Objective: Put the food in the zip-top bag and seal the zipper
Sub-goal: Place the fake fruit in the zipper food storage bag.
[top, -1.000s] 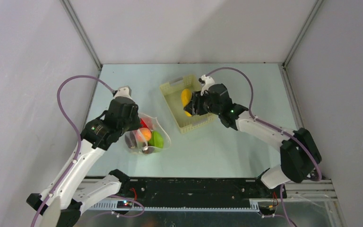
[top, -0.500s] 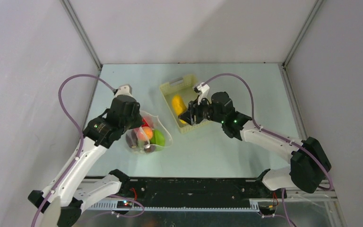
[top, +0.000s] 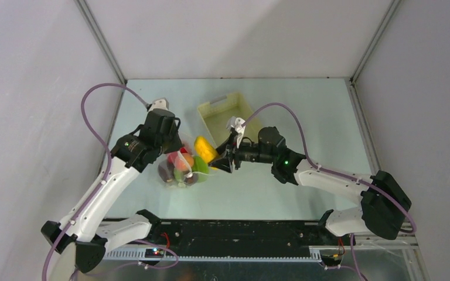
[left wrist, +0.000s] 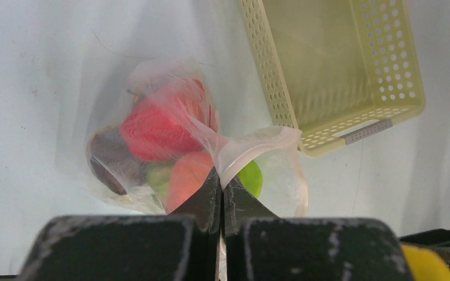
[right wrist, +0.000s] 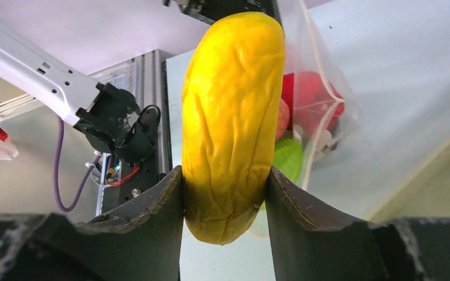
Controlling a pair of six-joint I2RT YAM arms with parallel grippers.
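Banana (right wrist: 228,117) clamped in right pincer (right wrist: 224,178), just beside bag (top: 179,170).

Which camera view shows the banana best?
The right wrist view: the banana fills the frame, clamped in the right end effector. The top external view shows it small beside the bag; the left wrist view, only a yellow corner.

Banana (top: 204,148) hangs just right of the bag (top: 179,167), seemingly touching it; basket (top: 225,117) lies behind.
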